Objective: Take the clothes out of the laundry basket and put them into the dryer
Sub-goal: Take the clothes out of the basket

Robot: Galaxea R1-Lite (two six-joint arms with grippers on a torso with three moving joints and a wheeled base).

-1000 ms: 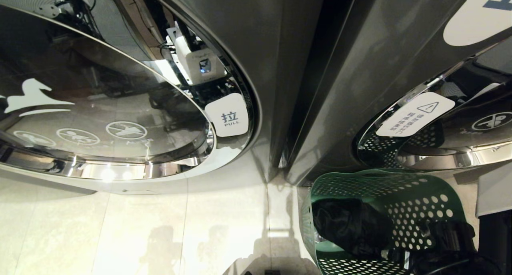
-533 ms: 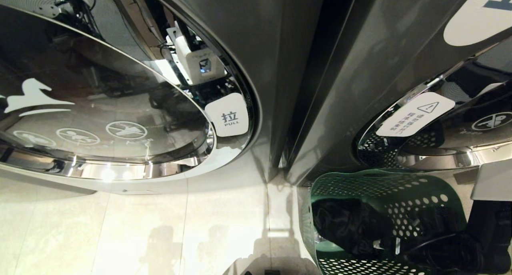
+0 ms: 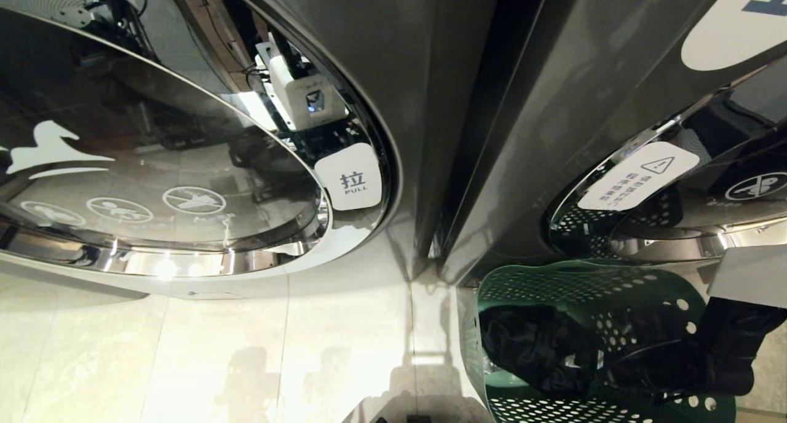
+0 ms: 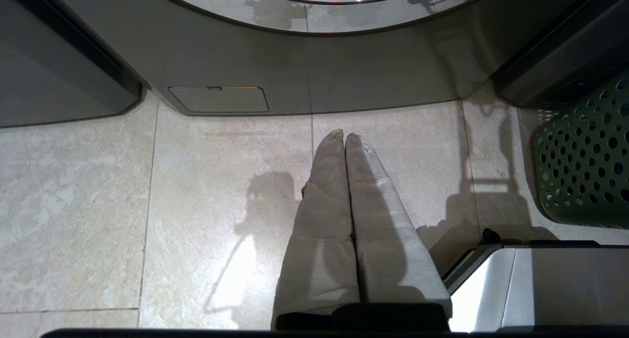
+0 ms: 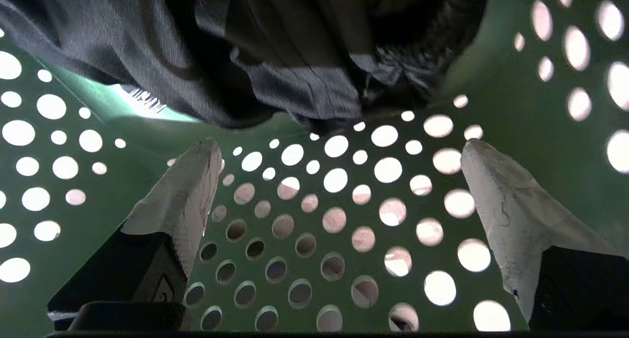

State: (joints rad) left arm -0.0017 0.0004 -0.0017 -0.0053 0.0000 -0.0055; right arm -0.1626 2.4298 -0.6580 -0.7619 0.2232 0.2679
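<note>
Pale floor tiles (image 3: 246,349) run up to 2 steel dryer fronts, and your green laundry basket (image 3: 615,288) stands at 5 o'clock in the head view. The dark garment (image 3: 535,349) lies bunched inside, with no clear long axis. Your right gripper (image 5: 339,146) is inside the basket, its jaws spread wide and empty, the cloth just beyond its fingertips at 12 o'clock. Your left gripper (image 4: 344,137) hangs over the tiles, fingers pressed together.

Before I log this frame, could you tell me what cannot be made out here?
- Head view: the right hand merges with the dark garment in the green basket; contact unclear.
- Head view: right dryer door cut by the edge.
- Right wrist view: garment cut by the frame; its type unclear.
- Left hand: nothing hidden, over the floor.
</note>
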